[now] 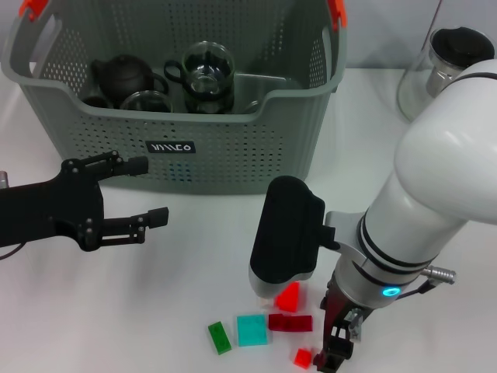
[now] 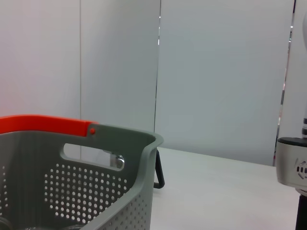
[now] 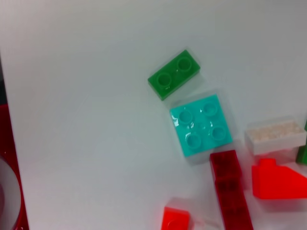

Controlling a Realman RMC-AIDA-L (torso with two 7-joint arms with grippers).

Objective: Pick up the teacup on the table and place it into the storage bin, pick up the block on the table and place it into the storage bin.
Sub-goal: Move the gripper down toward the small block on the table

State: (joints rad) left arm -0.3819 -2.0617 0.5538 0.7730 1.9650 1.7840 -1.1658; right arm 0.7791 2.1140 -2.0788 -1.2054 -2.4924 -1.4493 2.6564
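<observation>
The storage bin is a grey-green perforated basket with orange clips at the back of the table; its rim also shows in the left wrist view. A glass teacup with a dark handle stands inside it, beside a black teapot. Several blocks lie on the table near the front: green, teal, dark red and red. My right gripper hangs just right of them. My left gripper is open and empty, in front of the bin's left half.
A glass pitcher with a black lid stands at the back right. A small red block and a whitish block lie among the others. My bulky white right arm covers the table's right side.
</observation>
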